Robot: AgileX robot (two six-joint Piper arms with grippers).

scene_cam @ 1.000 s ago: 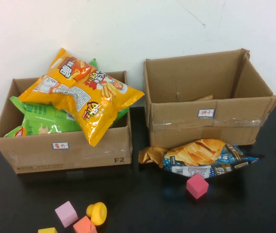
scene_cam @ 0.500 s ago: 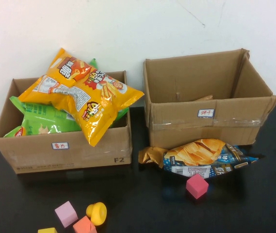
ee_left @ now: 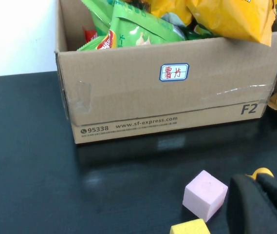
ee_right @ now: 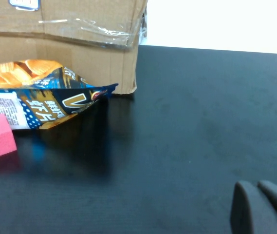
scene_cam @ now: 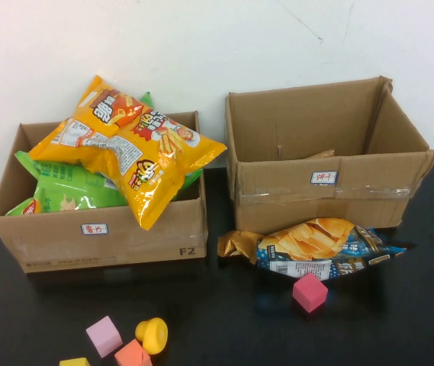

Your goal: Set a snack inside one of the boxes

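Note:
A blue and orange chip bag (scene_cam: 316,248) lies on the black table in front of the right cardboard box (scene_cam: 327,187); it also shows in the right wrist view (ee_right: 36,97). The left cardboard box (scene_cam: 102,236) holds yellow (scene_cam: 136,149) and green (scene_cam: 68,191) snack bags. Neither gripper shows in the high view. My left gripper (ee_left: 260,204) is shut and empty, well above the table near the pink-lilac cube (ee_left: 205,194), in front of the left box (ee_left: 167,92). My right gripper (ee_right: 262,207) is shut and empty, over bare table to the right of the chip bag.
A magenta cube (scene_cam: 309,293) sits just in front of the chip bag. A lilac cube (scene_cam: 104,335), a yellow knob-shaped block (scene_cam: 152,334), an orange block (scene_cam: 133,354) and a yellow block (scene_cam: 74,361) lie at the front left. A white wall stands behind the boxes.

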